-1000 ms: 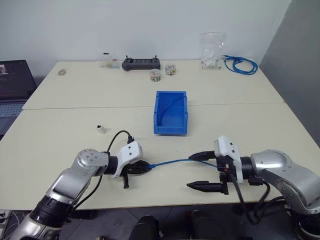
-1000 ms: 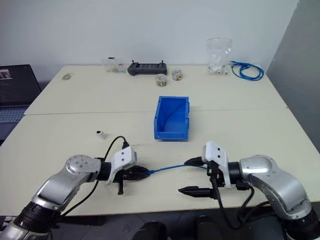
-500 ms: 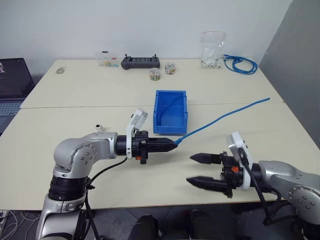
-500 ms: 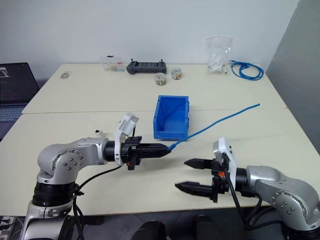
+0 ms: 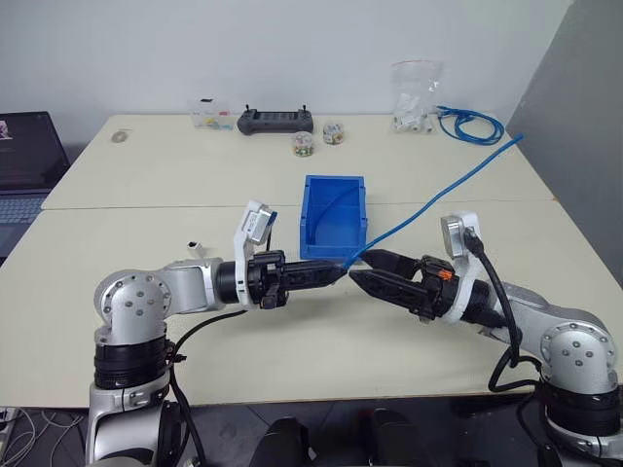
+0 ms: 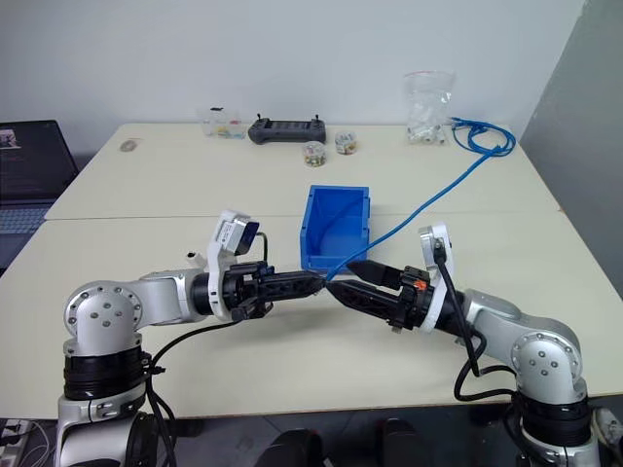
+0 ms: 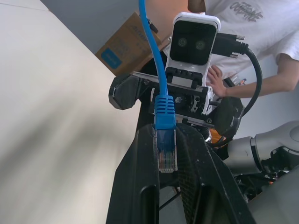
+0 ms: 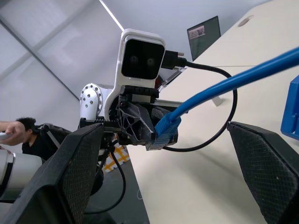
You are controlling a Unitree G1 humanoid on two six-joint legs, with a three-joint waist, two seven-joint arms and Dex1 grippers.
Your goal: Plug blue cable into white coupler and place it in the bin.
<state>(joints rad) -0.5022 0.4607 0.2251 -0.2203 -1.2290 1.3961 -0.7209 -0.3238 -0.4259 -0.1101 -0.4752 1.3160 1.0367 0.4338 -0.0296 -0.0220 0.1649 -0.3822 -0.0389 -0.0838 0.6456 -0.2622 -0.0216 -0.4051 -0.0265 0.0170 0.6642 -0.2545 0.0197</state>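
My left gripper [image 5: 334,275] hangs above the table's front, pointing right, shut on the blue cable's clear plug [image 7: 166,156]. From there the blue cable [image 5: 438,199] rises through the air toward the back right. My right gripper [image 5: 362,269] points left and faces it tip to tip, open, its wide-spread fingers [image 8: 70,168] on either side of the plug [image 8: 160,135] without touching it. The white coupler [image 5: 195,249] lies on the table at the left, behind my left arm. The blue bin [image 5: 310,216] stands open just behind both grippers.
Along the back edge lie a coiled blue cable bundle [image 5: 473,125], a clear bag [image 5: 411,95], a black controller [image 5: 274,121] and small jars [image 5: 302,144]. A laptop [image 5: 24,161] sits far left. A person in a white shirt [image 7: 243,28] shows behind my right arm.
Both arms have risen off the table. My left gripper lifted the plug end and turned right; the cable's free end swung up toward the back right. My right gripper rolled and closed in.
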